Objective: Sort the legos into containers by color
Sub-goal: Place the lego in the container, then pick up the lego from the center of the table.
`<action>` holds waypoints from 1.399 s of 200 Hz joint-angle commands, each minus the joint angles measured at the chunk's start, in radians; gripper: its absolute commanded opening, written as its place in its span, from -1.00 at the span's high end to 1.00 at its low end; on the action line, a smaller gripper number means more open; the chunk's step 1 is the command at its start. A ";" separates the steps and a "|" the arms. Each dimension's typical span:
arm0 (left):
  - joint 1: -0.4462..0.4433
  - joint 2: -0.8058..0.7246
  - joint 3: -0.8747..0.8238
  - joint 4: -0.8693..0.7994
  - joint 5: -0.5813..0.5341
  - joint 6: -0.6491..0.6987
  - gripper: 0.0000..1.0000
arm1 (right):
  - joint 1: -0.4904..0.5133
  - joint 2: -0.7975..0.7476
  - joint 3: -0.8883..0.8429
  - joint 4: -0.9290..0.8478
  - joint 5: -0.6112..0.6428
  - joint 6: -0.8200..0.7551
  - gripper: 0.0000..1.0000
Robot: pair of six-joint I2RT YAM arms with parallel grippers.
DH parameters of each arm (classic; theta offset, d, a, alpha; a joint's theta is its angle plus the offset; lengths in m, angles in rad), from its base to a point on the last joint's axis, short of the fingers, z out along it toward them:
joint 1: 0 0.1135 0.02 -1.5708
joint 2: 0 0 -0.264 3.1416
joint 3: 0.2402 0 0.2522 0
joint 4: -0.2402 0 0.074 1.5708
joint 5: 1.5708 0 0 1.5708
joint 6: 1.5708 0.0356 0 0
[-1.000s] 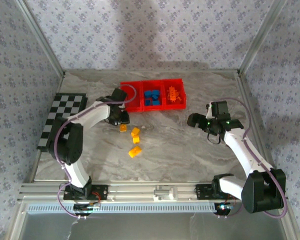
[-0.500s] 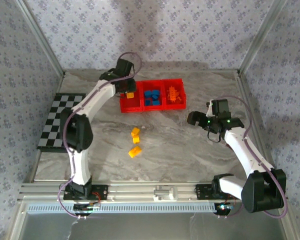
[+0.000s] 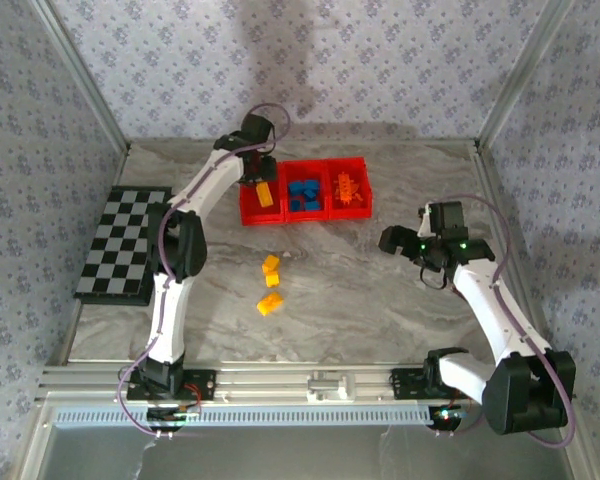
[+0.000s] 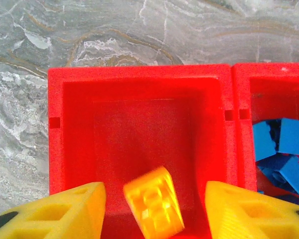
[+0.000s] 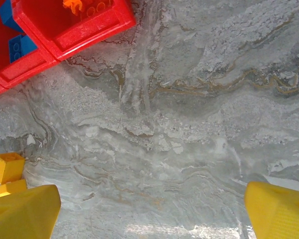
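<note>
Overhead view of the marbled worktop (image 3: 400, 300) with three joined red containers (image 3: 305, 217) at its far middle. The left arm reaches out over the left-hand container (image 4: 139, 74), and the left end effector (image 3: 256, 180) hangs above that compartment. It is released: in the left wrist view its two yellow fingers (image 4: 55, 209) stand wide apart, and one yellow-orange lego (image 4: 154, 206) lies between them, tilted and blurred, touching neither finger. Whether this lego rests on the container floor cannot be told. Nothing else lies in this compartment.

The middle container holds the blue legos (image 3: 302, 193) and the right-hand one the orange legos (image 3: 348, 190). Three further yellow-orange legos (image 3: 271, 283) lie loose on the worktop, near the containers on the side facing the arm bases, in a short line running towards the bases.

The right end effector (image 3: 388, 240) hovers over bare worktop to the right of the containers, well apart from the loose legos. It too is released, its fingers (image 5: 25, 211) spread wide with nothing between them. A checkered board (image 3: 125, 243) lies at the left edge of the worktop.
</note>
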 commanded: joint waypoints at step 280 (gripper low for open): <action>-0.260 -0.604 -0.937 0.137 0.113 0.112 -0.94 | 0.083 0.074 0.029 0.057 0.005 0.018 -0.99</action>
